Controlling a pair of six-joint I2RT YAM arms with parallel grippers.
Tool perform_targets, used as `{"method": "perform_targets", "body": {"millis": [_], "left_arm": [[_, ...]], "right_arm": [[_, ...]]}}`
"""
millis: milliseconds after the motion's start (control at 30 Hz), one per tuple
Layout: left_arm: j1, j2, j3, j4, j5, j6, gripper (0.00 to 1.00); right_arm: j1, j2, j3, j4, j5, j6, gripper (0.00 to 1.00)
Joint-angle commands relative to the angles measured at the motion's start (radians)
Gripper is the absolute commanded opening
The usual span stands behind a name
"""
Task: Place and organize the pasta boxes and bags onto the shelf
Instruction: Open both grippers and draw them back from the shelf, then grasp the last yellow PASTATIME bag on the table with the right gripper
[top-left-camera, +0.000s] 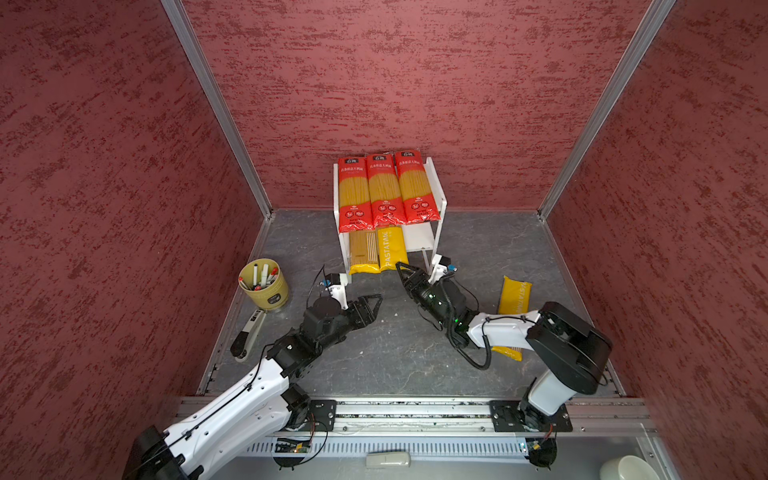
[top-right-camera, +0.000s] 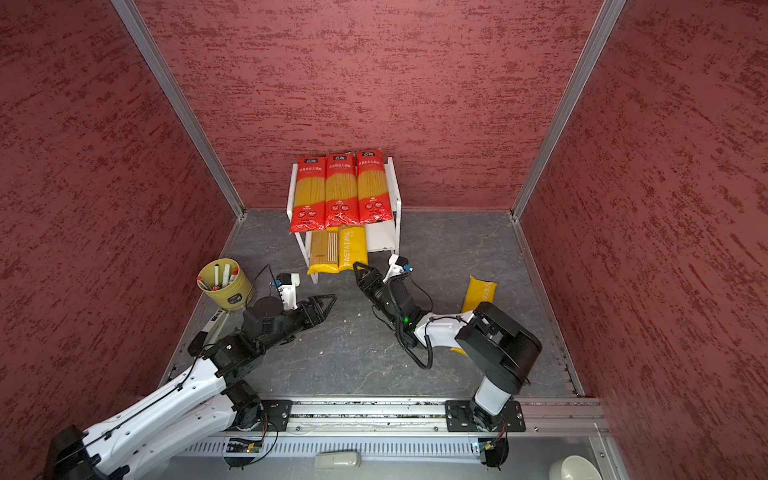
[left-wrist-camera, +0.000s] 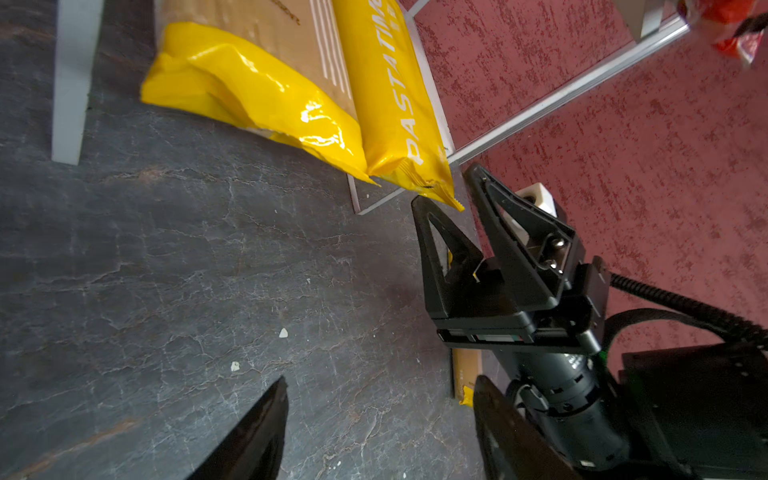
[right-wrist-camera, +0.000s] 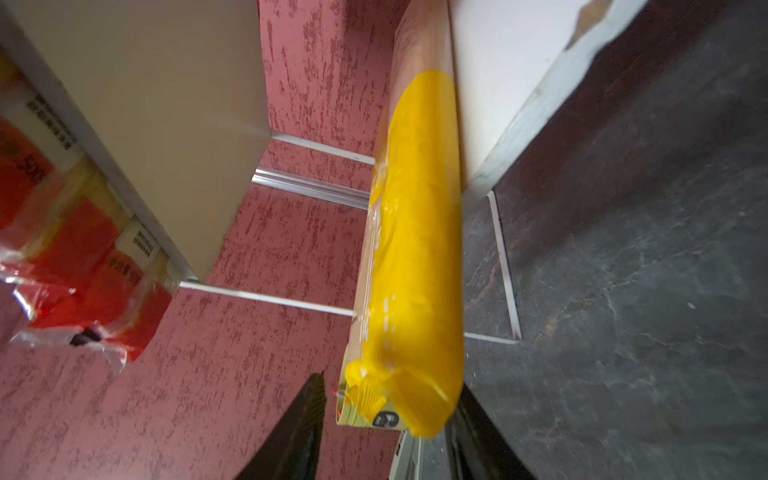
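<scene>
Right tool (left-wrist-camera: 446, 186) parted around the end of the yellow PASTATIME pack (left-wrist-camera: 395, 104); left tool (top-left-camera: 377, 306) wide, empty.

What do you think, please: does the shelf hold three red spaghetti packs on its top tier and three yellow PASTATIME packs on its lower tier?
Not quite: the lower tier of the shelf holds only two yellow PASTATIME packs; the third yellow pack lies on the table, right of the shelf, in both top views. The three red spaghetti packs do lie on top.
</scene>
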Motion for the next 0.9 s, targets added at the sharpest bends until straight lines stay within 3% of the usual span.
{"method": "perform_targets", "body": {"millis": [0,167,300,467,667,867], "left_arm": [[-0.089,0.05,-0.004,0.072,-0.061,0.121,0.7],[-0.283,0.203,0.038,0.175,-0.159,0.26,0.71],[-0.382,0.35,0.11,0.225,-0.206,0.349,0.71],[-0.441,0.494,0.189,0.261,-0.201,0.386,0.71],[-0.445,0.537,0.205,0.281,-0.19,0.363,0.71],[-0.44,0.509,0.177,0.27,-0.205,0.359,0.72]], "right_arm": [[-0.022,-0.108,-0.044,-0.196,-0.091,-0.096,0.49],[-0.09,-0.282,-0.056,-0.706,-0.128,-0.233,0.49],[-0.199,-0.403,-0.112,-0.934,-0.121,-0.29,0.5],[-0.359,-0.524,-0.111,-1.192,-0.02,-0.41,0.57],[-0.522,-0.56,-0.097,-1.388,0.165,-0.404,0.67],[-0.602,-0.571,-0.144,-1.375,0.18,-0.374,0.68]]}}
